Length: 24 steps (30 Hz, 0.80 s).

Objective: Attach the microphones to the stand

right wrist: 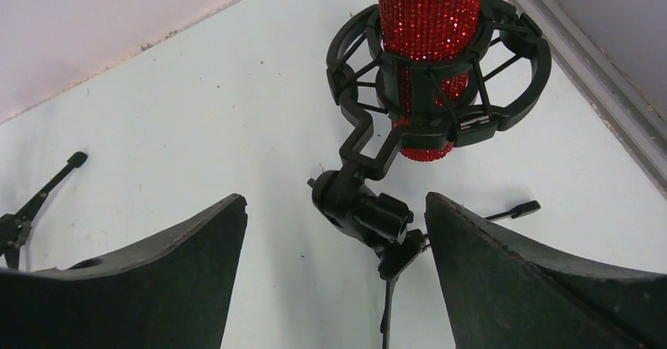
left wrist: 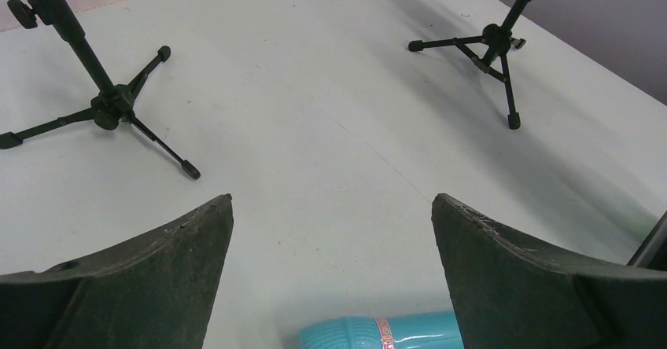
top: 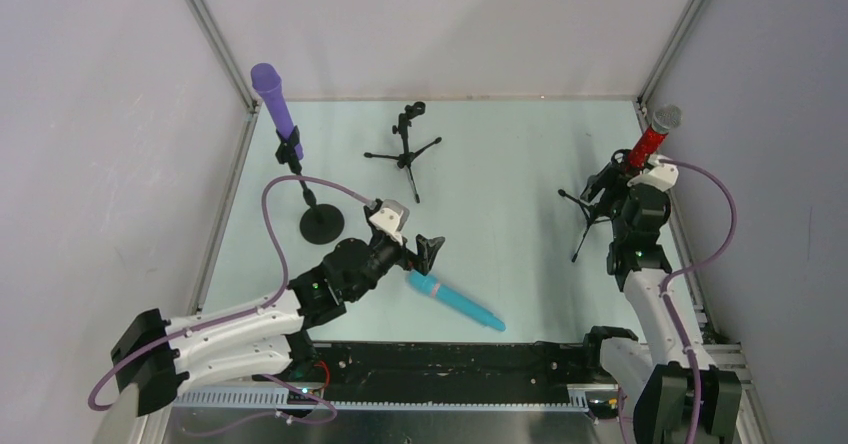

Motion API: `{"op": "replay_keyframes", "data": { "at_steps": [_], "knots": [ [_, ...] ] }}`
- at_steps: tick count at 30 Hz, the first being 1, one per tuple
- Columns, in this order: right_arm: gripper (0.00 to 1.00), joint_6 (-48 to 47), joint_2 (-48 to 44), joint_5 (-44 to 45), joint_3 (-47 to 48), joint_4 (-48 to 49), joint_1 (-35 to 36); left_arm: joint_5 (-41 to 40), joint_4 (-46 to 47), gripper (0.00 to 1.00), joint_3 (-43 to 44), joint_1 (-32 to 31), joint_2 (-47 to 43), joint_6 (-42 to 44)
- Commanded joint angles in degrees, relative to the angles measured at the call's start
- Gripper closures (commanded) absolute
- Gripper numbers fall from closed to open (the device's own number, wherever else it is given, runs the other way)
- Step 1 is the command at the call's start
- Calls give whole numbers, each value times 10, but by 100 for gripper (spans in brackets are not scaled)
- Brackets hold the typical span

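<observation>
Glittery red microphone [right wrist: 429, 19], matt table [left wrist: 330, 113]

A robotics lab cell is indicated: a pale table [top: 500, 144] is enclosed by plain panels [top: 430, 24] and aluminium frame posts [top: 212, 34], with slotted cable trunking [top: 430, 397] along its near edge

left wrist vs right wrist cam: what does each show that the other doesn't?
Left wrist only: the teal microphone lying on the table by the open left end effector, and the middle tripod stand, hub and legs. Right wrist only: the shock mount ringing the red microphone, close ahead of the open right end effector. Both: the red microphone's tripod stand, legs and a red sliver in the left wrist view, swivel joint in the right; and the pale table.
</observation>
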Motion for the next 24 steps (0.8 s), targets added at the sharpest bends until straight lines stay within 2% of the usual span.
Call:
{"op": "replay_keyframes", "data": {
  "at_steps": [1, 9, 18, 24],
  "knots": [
    [12, 4, -40, -3, 0, -28, 3, -10, 21, 0, 11, -2, 4, 5],
    [10, 3, -102, 26, -12, -93, 35, -28, 20, 0, 8, -3, 7, -16],
    [9, -4, -171, 15, -26, -154, 54, -38, 20, 0, 5, -3, -4, -20],
    [10, -35, -207, 8, -26, -181, 92, -89, 20, 0, 11, -3, -16, -43]
  ]
}}
